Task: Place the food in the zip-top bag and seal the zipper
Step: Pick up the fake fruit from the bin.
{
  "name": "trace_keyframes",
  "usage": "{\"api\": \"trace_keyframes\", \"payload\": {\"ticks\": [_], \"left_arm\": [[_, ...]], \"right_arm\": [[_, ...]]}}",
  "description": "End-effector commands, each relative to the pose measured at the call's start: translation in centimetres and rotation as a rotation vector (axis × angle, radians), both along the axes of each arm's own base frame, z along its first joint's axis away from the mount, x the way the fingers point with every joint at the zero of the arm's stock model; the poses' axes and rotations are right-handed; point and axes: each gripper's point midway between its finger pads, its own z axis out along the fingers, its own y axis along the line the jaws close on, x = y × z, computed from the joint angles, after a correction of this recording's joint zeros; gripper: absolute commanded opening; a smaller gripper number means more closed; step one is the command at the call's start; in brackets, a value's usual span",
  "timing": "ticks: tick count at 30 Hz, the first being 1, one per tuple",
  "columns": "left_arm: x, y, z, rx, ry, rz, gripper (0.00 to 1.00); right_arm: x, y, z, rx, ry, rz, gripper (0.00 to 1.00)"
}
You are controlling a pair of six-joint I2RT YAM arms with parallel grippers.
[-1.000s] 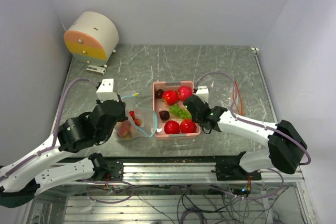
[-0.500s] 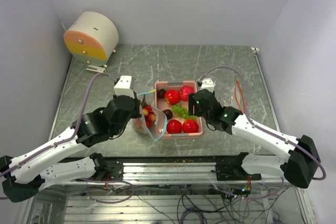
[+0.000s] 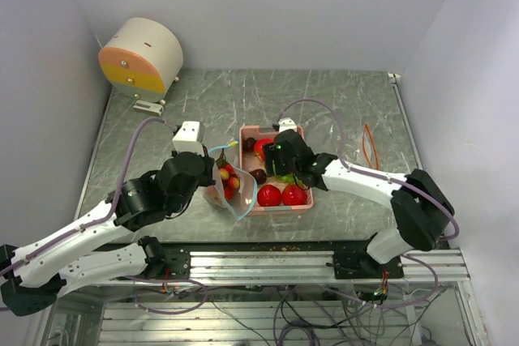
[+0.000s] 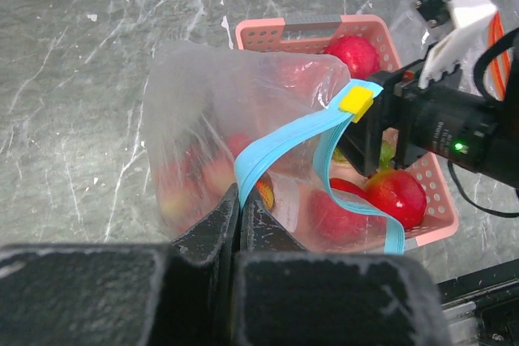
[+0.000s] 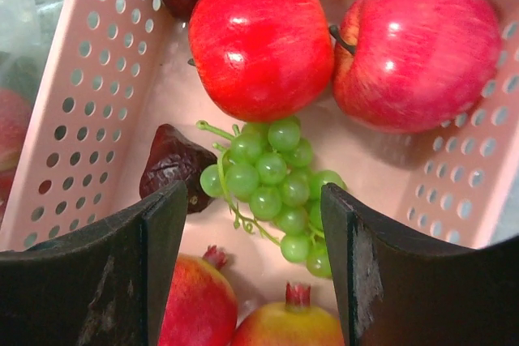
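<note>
Your left end effector [image 4: 241,216] is pinched together on the film of the zip-top bag [image 4: 203,111], close to the blue zipper strip [image 4: 280,145]. The bag stands just left of the pink tray [image 4: 268,34], with the strip draping over the tray's left wall and several red pieces already inside. Hold that mouth wide and steady, because a sagging lip would likely block the drop.

The green grape bunch [image 5: 272,176] lies at the tray's middle, two red apples [image 5: 259,42] toward its far end and a dark fruit [image 5: 170,169] on its left side. Your right end effector [image 5: 247,200] hangs over the tray, fingers apart, straddling the bunch. Descend straight, close on the bunch's thick centre rather than a stray stem, and avoid nudging the apples.
</note>
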Motion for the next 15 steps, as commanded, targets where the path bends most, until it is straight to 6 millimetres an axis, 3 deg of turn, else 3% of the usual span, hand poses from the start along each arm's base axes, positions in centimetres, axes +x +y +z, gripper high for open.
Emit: {"api": "trace_keyframes", "payload": {"ticks": [1,15], "left_arm": [[0.0,0.8,0.5,-0.014,-0.015,0.021,0.07],[0.0,0.6,0.5,-0.002,-0.012,0.014,0.07]], "right_arm": [[1.2,1.3,-0.8,0.02,0.001,0.02,0.66],[0.2,-0.7,-7.2,-0.092,0.101,-0.016,0.65]]}}
